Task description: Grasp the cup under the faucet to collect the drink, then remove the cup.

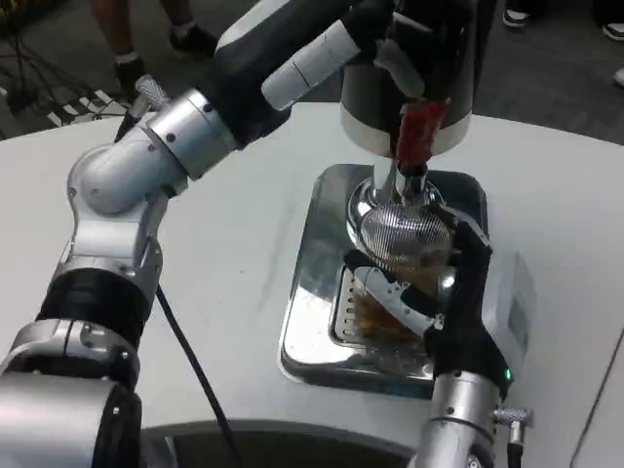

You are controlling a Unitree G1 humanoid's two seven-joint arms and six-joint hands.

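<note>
A clear ribbed cup [405,255] with amber drink in it is held above the steel drip tray [310,283], right under the faucet spout [402,183]. My right hand [466,292] grips the cup from its right side, fingers wrapped round its front. My left arm reaches across from the left, and my left hand [395,44] is open near the top of the red tap handle [421,132] on the silver dispenser [366,112]. The left hand's fingers are dark and partly hidden against the dispenser.
The tray sits on the round white table [234,244], whose edge curves close in front of me. A black cable [190,361] runs down from my left arm. People's legs [122,39] stand beyond the table at the back left.
</note>
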